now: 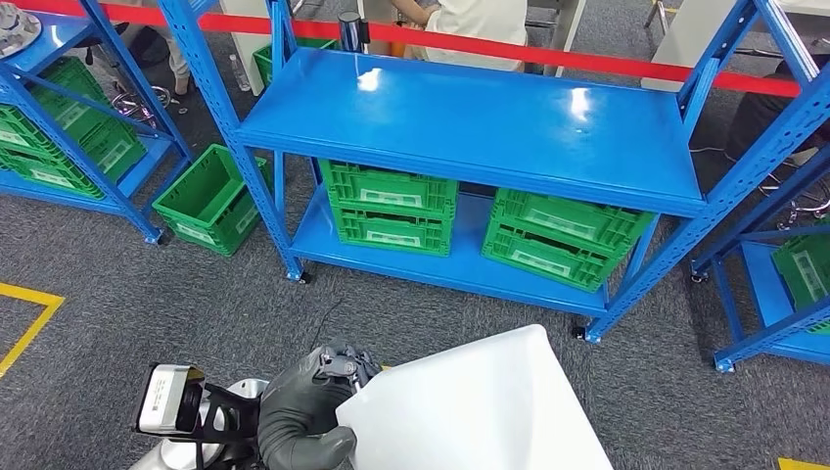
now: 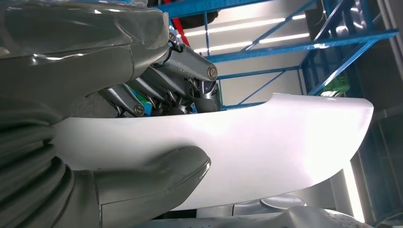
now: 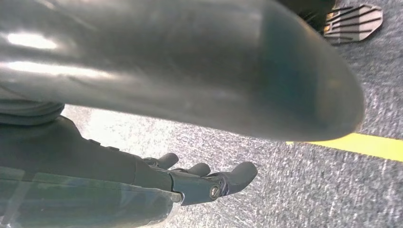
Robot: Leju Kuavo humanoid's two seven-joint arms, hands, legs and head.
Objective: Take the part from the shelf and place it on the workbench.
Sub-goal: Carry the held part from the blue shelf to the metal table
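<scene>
My left hand [image 1: 311,411] grips a large white curved panel, the part [image 1: 480,411], low in the head view and in front of my body. In the left wrist view the thumb [image 2: 157,178] presses one face of the part [image 2: 266,152] and the darker fingers [image 2: 185,71] clamp the other. The blue shelf [image 1: 470,122] stands ahead, its upper deck bare. My right hand [image 3: 209,180] hangs over the grey carpet with its fingers loosely extended and nothing in them.
Green crates [image 1: 391,206] [image 1: 563,235] sit on the shelf's lower deck, another green crate [image 1: 206,201] stands on the floor at the left. More blue racks flank both sides. A red barrier bar [image 1: 548,54] runs behind, with a seated person [image 1: 480,24] beyond. Yellow floor tape [image 1: 29,318] lies left.
</scene>
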